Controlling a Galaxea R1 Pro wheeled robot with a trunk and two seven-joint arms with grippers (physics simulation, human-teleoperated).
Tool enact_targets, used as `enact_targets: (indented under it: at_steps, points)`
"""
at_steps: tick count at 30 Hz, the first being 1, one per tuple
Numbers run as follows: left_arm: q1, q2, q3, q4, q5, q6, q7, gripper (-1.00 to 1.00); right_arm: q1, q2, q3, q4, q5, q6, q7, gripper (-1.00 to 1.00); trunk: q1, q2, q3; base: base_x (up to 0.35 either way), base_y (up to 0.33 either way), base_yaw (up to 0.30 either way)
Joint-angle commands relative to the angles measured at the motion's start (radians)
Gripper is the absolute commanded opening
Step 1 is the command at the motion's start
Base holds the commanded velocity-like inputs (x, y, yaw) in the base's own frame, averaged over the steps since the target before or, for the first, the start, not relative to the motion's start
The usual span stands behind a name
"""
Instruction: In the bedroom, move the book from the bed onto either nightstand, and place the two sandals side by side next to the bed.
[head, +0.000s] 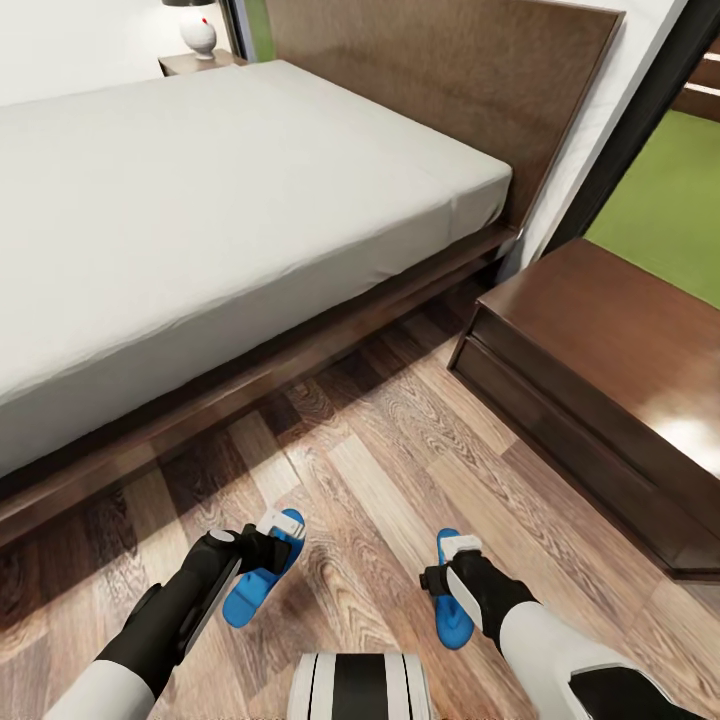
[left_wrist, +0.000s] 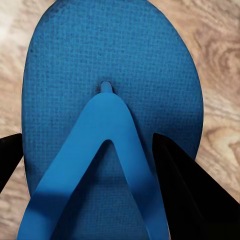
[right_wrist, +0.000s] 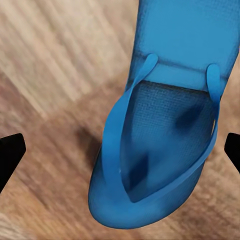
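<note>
Two blue sandals on the wood-plank floor (head: 370, 470) beside the bed (head: 200, 220), apart from each other. Left sandal (head: 262, 580) lies angled under the left gripper (head: 268, 535); left wrist view has its Y-strap (left_wrist: 107, 145) centred between the dark fingers (left_wrist: 180, 185), the left one at the sole's left edge, the right one over the sole beside the strap. Right sandal (head: 453, 592) lies under the right gripper (head: 462, 548); right wrist view shows part of it on the planks, fingertips (right_wrist: 10, 152) wide apart at both edges, nothing between them pinched. Light-grey mattress bare. Dark nightstand (head: 600, 400) right of the bed by the window; a far nightstand (head: 195, 63) carries a white lamp (head: 198, 30)
</note>
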Motion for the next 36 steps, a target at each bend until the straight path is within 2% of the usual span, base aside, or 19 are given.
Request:
enact_targets:
  at_steps: [1, 17, 20, 24, 27, 31, 36]
  points:
    - [0.0, 0.001, -0.001, -0.001, -0.012, 0.002, -0.008, -1.0, 0.0, 0.0, 0.007, -0.002, -0.002, 0.007, -0.004, 1.0, 0.0, 0.0, -0.001, 0.0, 0.0, 0.0]
    - [0.0, 0.001, -0.001, -0.01, -0.011, 0.002, -0.009, -1.0, 0.0, -0.001, 0.007, -0.001, -0.003, 0.005, -0.004, 1.0, 0.0, 0.0, -0.001, 0.0, 0.0, 0.0]
    - [0.002, 0.004, 0.0, -0.047, -0.011, 0.008, -0.011, -1.0, 0.0, -0.001, 0.007, 0.0, -0.003, 0.005, -0.004, 1.0, 0.0, 0.0, -0.001, 0.0, 0.0, 0.0]
    - [0.002, 0.006, 0.0, -0.137, -0.01, 0.029, -0.011, -1.0, 0.0, -0.001, 0.007, 0.0, -0.003, 0.005, -0.004, 1.0, 0.0, 0.0, -0.001, 0.0, 0.0, 0.0]
    - [0.002, 0.007, 0.0, -0.238, -0.007, 0.088, -0.011, -1.0, 0.0, -0.001, 0.007, 0.0, -0.003, 0.005, -0.004, 1.0, 0.0, 0.0, -0.001, 0.0, 0.0, 0.0]
    - [0.003, 0.009, 0.0, -0.307, -0.004, 0.139, -0.011, -1.0, 0.0, -0.001, 0.007, 0.0, -0.003, 0.005, -0.004, 1.0, 0.0, 0.0, -0.001, 0.0, 0.0, 0.0]
    - [0.003, 0.01, 0.0, -0.353, -0.004, 0.188, -0.011, -1.0, 0.0, -0.002, 0.007, 0.0, -0.003, 0.005, -0.004, 1.0, 0.0, 0.0, -0.001, 0.0, 0.0, 0.0]
